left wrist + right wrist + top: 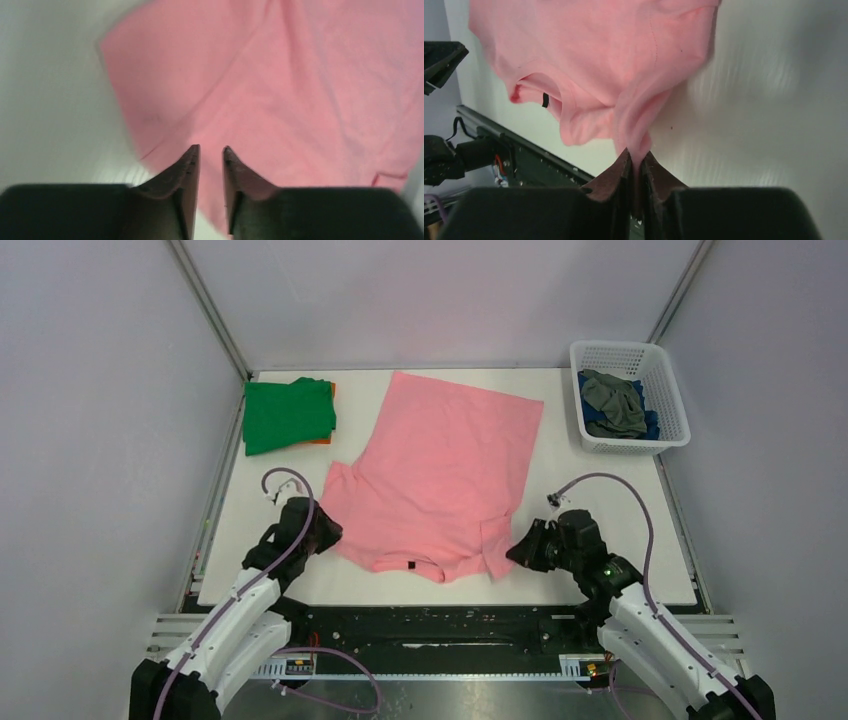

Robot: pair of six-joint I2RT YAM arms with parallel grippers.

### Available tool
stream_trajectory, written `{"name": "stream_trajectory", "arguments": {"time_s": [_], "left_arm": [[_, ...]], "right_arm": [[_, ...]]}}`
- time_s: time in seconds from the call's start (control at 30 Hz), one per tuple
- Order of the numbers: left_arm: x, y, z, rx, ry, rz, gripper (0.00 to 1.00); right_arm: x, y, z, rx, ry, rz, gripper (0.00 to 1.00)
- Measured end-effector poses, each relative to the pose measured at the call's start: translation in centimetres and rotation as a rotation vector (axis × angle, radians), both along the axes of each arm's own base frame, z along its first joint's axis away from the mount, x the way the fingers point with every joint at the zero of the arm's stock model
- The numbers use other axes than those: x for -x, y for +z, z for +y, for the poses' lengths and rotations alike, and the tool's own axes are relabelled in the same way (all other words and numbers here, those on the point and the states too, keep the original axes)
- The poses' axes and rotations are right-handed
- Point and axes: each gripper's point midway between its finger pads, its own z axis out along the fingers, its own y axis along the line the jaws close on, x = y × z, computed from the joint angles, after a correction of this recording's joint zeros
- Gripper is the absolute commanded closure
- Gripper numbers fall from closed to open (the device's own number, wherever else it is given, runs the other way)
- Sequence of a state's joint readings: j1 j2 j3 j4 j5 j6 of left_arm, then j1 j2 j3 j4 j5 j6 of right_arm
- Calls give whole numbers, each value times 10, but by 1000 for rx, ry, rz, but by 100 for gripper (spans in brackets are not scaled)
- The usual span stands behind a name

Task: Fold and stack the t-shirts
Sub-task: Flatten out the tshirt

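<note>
Two grippers: both sat at the near, collar end of the pink shirt (445, 470), the left gripper (325, 532) by its left sleeve and the right gripper (517, 550) by its right sleeve.
Pink shirt: it lay spread flat on the table (600, 500) between the arms, collar toward the bases and hem at the far side.
Long axis: it ran near to far, leaning right toward the hem.
Right gripper: it was clamped on a pinch of sleeve cloth, which bunched up into the jaws in its wrist view.
Left gripper: the jaws stood a little apart over flat cloth. We saw nothing bunched between them, so we judged it held nothing.
Coming move: each arm was at its own sleeve, and we judged that the left had just let go.
Other shirts: a green shirt (288, 415) lay over an orange shirt (321, 441) at far left. A grey shirt (612, 400) and a blue shirt (650, 425) were in the basket (668, 390), well apart from the pink one.
Hard to make out: both wrist views were blurred. The left fingers hid the cloth beneath them. The orange shirt showed only as a sliver.
</note>
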State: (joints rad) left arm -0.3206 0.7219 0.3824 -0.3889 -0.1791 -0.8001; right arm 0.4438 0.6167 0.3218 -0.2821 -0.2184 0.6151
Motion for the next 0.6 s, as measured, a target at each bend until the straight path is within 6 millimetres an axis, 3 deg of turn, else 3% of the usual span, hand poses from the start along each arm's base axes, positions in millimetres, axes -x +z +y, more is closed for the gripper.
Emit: {"name": "stream_trajectory", "arguments": {"time_s": [0.03, 0.1, 0.17, 0.2, 0.23, 0.27, 0.37, 0.5, 0.6], "left_arm": [[4, -6, 1, 6, 14, 21, 56], [10, -14, 4, 12, 41, 49, 48], [14, -16, 7, 15, 70, 65, 31], [16, -16, 10, 14, 86, 69, 16], [18, -15, 12, 11, 98, 71, 3], [20, -13, 14, 7, 105, 70, 1], [21, 4, 16, 12, 120, 59, 1], [4, 41, 4, 48, 83, 9, 1], [-4, 43, -15, 70, 21, 18, 1]], "right_arm": [[9, -8, 3, -31, 5, 45, 68], [24, -20, 8, -80, 18, 116, 52], [38, -26, 9, -101, 26, 183, 23], [41, -25, 9, -107, 24, 197, 4], [46, -24, 6, -97, 25, 210, 1], [48, -21, 5, -96, 17, 215, 1], [44, 2, -4, -54, -5, 161, 1], [14, 51, -16, -8, -83, -10, 1], [-6, 57, -17, 17, -113, -54, 1]]}}
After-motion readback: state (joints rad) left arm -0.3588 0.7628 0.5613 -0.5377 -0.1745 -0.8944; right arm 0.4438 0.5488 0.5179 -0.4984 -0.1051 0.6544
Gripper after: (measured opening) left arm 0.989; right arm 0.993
